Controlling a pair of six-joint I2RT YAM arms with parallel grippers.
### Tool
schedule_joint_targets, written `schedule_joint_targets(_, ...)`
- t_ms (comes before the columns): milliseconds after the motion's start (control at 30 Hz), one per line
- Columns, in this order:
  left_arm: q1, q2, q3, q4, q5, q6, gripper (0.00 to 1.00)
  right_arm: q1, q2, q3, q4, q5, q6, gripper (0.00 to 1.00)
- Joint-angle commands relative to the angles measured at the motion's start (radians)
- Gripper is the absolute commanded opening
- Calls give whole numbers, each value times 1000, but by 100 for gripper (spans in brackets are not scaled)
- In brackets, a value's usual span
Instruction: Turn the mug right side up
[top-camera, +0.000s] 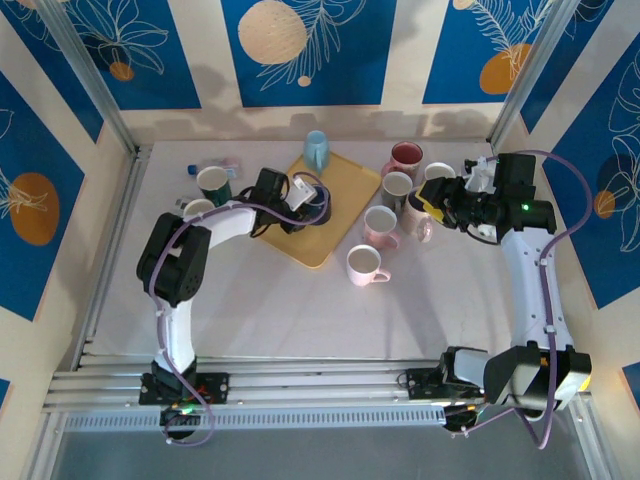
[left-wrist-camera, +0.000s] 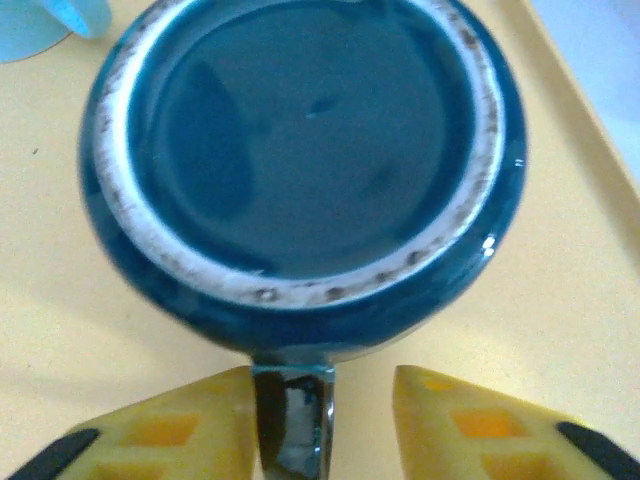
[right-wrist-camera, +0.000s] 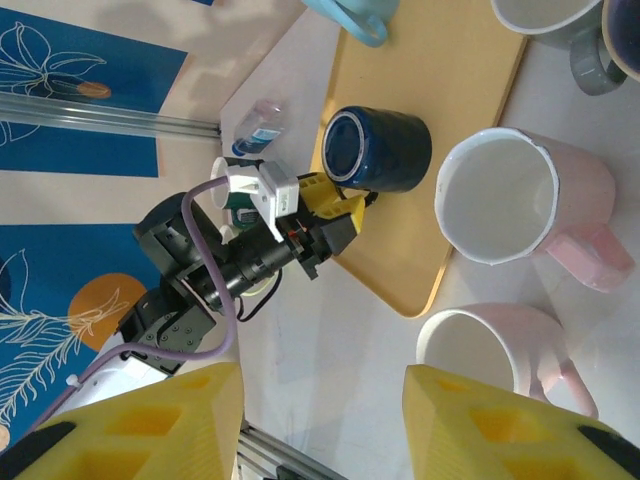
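The mug (top-camera: 316, 208) is dark blue and stands upside down on the yellow tray (top-camera: 340, 235), its unglazed base ring (left-wrist-camera: 300, 150) facing up. My left gripper (left-wrist-camera: 322, 410) is open at its handle (left-wrist-camera: 292, 420). The left finger (left-wrist-camera: 180, 430) touches the handle, while a gap separates the right finger (left-wrist-camera: 480, 430) from it. From the right wrist, the mug (right-wrist-camera: 385, 150) and the left gripper (right-wrist-camera: 335, 205) sit beside each other on the tray (right-wrist-camera: 450, 130). My right gripper (right-wrist-camera: 322, 400) hangs open above the table at the right (top-camera: 440, 205), with nothing between its fingers.
A light blue mug (top-camera: 316, 150) sits at the tray's far corner. Several upright mugs crowd the table right of the tray: white (top-camera: 365, 265), pink (top-camera: 380, 225), grey (top-camera: 397, 187), maroon (top-camera: 406, 157). A green mug (top-camera: 214, 183) and a small bottle (top-camera: 213, 166) stand at the left.
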Motion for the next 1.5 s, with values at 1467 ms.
schedule_joint_targets(1467,56,237,531,-622,126,257,35,-10,24,23,-58,-37,-26,47)
